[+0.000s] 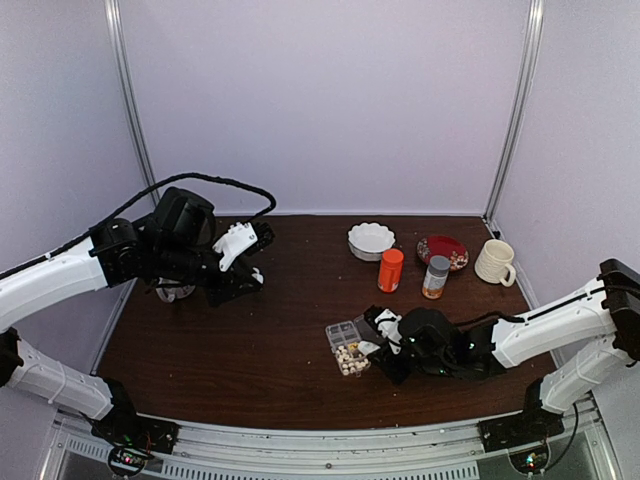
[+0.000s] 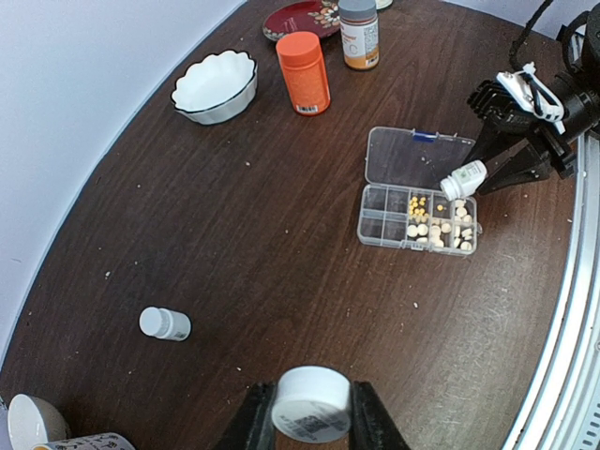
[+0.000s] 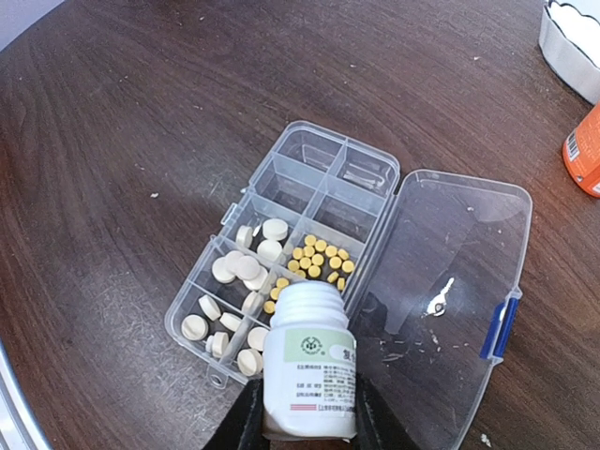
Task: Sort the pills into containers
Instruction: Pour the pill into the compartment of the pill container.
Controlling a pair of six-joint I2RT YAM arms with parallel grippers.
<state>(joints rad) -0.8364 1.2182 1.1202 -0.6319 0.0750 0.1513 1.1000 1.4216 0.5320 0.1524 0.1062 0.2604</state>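
The right tool (image 3: 307, 422) pinches a white bottle (image 3: 309, 361), tipped mouth-first over the yellow pills (image 3: 319, 260) in the box (image 3: 323, 155) near the surface's (image 3: 112, 112) front edge; the left tool (image 2: 311, 422), pinching a second bottle (image 2: 311, 401), hangs well apart

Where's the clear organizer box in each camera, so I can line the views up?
Top external: organizer box slightly right of centre, lower half.
Left wrist: right of centre, lid open toward the top.
Right wrist: centre, lid lying open to the right.
Shared landmark: the orange bottle, visible in all three.
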